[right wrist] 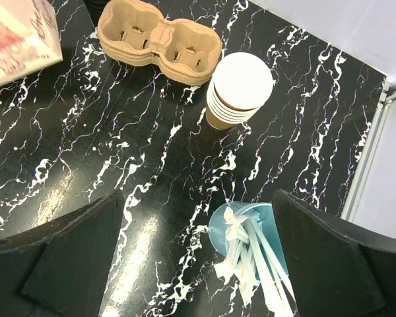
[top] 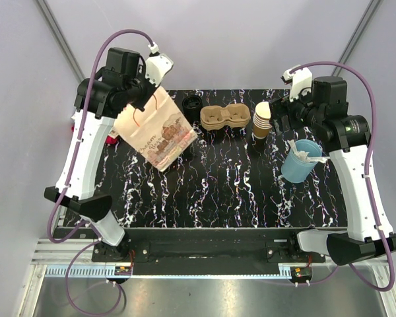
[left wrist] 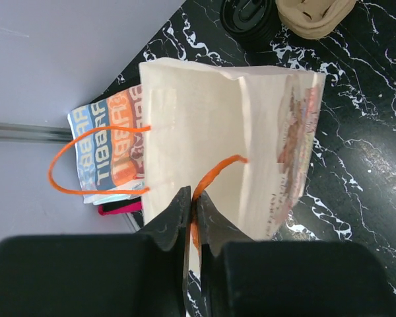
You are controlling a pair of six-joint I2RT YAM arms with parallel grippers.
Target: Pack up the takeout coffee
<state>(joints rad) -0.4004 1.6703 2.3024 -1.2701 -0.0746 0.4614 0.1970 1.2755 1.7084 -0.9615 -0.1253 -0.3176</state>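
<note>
A stack of black cup lids stands at the back of the table, just right of the paper bag. My left gripper (left wrist: 193, 201) is shut on one orange handle (left wrist: 214, 173) of the cream printed paper bag (top: 156, 129), which hangs tilted below it. The bag's other handle (left wrist: 72, 168) loops free. In the top view the left gripper (top: 148, 91) sits at the bag's upper edge. My right gripper (right wrist: 198, 198) is open and holds nothing, above the table between the cup stack and the blue cup. The right gripper (top: 279, 111) is far from the lids.
A brown pulp cup carrier (top: 224, 117) lies right of the lids. A stack of lidless paper cups (right wrist: 241, 89) stands beside it. A light blue cup with white stirrers (right wrist: 251, 244) is near the right fingers. Printed packets (left wrist: 109, 146) lie under the bag at the table's left edge.
</note>
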